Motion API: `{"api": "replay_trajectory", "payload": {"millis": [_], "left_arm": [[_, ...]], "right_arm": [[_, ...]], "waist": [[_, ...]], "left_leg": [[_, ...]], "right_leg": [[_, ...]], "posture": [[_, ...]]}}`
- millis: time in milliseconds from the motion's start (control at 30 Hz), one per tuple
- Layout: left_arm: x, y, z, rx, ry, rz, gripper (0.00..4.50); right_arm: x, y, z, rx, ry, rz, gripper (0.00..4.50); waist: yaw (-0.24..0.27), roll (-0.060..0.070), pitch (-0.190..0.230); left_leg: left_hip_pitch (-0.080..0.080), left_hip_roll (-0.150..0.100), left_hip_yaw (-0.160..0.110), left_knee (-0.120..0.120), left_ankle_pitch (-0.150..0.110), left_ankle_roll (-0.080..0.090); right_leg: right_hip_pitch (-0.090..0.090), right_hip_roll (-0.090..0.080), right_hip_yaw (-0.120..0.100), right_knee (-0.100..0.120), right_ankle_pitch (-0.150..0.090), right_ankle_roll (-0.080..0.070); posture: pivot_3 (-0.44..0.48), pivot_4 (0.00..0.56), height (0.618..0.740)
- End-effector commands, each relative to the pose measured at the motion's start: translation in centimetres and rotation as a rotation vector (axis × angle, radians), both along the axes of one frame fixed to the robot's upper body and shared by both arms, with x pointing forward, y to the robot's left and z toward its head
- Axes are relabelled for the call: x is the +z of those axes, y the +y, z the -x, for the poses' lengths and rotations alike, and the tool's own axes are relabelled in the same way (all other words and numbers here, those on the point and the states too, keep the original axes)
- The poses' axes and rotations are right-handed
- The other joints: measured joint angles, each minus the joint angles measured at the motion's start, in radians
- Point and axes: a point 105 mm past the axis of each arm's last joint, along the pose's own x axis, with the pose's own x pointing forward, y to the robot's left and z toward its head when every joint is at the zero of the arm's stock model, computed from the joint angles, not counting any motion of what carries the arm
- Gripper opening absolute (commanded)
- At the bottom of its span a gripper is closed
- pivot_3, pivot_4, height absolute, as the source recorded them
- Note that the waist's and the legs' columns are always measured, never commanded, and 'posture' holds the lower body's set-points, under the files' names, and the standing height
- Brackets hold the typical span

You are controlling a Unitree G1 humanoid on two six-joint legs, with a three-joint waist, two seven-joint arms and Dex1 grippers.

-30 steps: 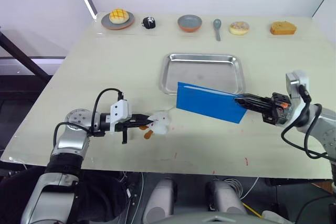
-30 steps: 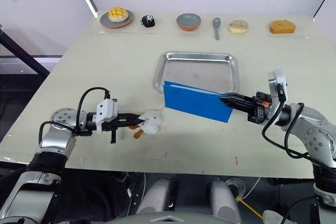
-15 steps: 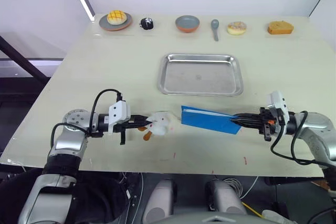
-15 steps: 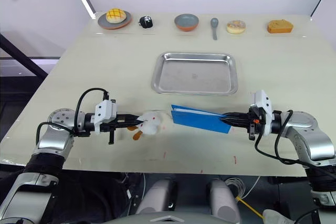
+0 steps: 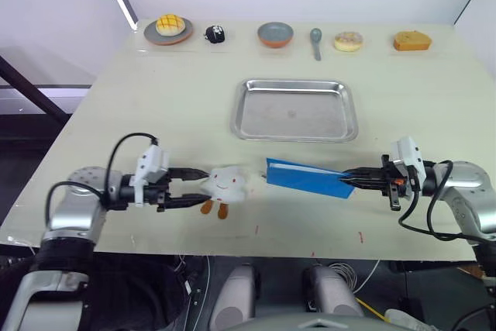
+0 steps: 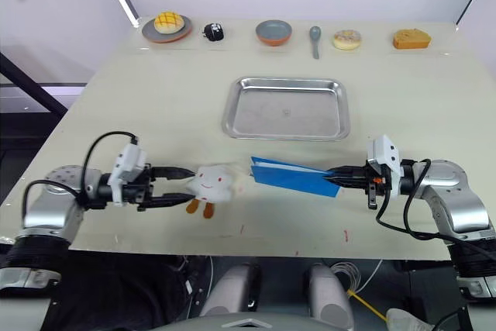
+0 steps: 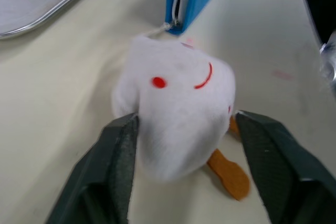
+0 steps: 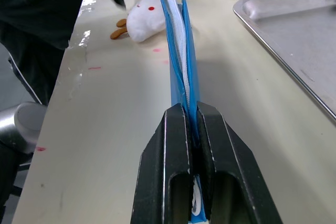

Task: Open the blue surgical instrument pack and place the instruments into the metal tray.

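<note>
Just in front of the shallow rectangular stainless-steel tray [image 5: 295, 108], on the pale surface [image 5: 155, 106], the flat blue fold-over instrument pack [image 5: 306, 178] is pinched at one end by the closed right gripper [image 5: 353, 177]. It is judged light and floppy; the zip along its upper edge seems the place to open it. The left gripper [image 5: 194, 186], open, now straddles a white plush tooth toy [image 5: 222, 184]; earlier the pack was raised over the tray.
</note>
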Motion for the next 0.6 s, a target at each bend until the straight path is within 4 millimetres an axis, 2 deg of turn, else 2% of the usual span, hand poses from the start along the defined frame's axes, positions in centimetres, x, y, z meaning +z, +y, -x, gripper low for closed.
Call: {"api": "replay_trajectory", "payload": {"millis": [33,100,233,400,600], "left_arm": [[4.2,-1.2,-0.1,-0.041,-0.048,0.069,2.92],[4.7,-1.7,-0.2,-0.05,-0.06,0.072,2.92],[5.5,-5.1,-1.4,-0.126,-0.116,0.076,2.92],[5.0,-7.4,-2.9,-0.163,-0.163,0.052,2.92],[3.2,-9.5,-3.6,-0.226,-0.189,0.018,2.92]], "right_arm": [[-0.8,-0.3,0.2,0.007,0.017,0.054,0.0],[-0.7,-0.3,0.1,0.009,0.015,0.055,0.0],[-0.4,0.0,0.1,0.025,0.009,0.057,0.0],[-0.2,0.1,0.1,0.038,0.008,0.067,0.0],[-0.1,0.3,0.0,0.046,-0.001,0.076,0.0]], "waist": [[0.001,0.0,0.0],[0.001,0.0,0.0],[0.002,-0.001,0.0],[-0.001,-0.001,0.0],[-0.002,-0.001,0.0]], "left_leg": [[0.0,0.0,0.0,0.0,0.0,0.0],[0.0,0.0,0.001,0.0,0.0,0.0],[0.0,0.0,0.001,0.0,0.0,0.0],[0.0,-0.001,0.002,0.0,0.0,0.0],[-0.001,-0.002,0.001,0.0,0.0,0.0]], "right_leg": [[0.0,0.0,0.0,0.0,0.0,0.0],[0.0,0.0,0.0,0.0,0.0,0.0],[0.0,0.0,0.0,0.0,0.0,0.0],[0.0,0.0,0.001,0.0,0.0,0.0],[-0.001,0.001,0.001,0.0,0.0,0.0]], "posture": [[0.0,0.15,0.74],[0.0,0.15,0.74],[0.0,0.15,0.74],[0.0,0.15,0.74],[0.0,0.15,0.74]]}}
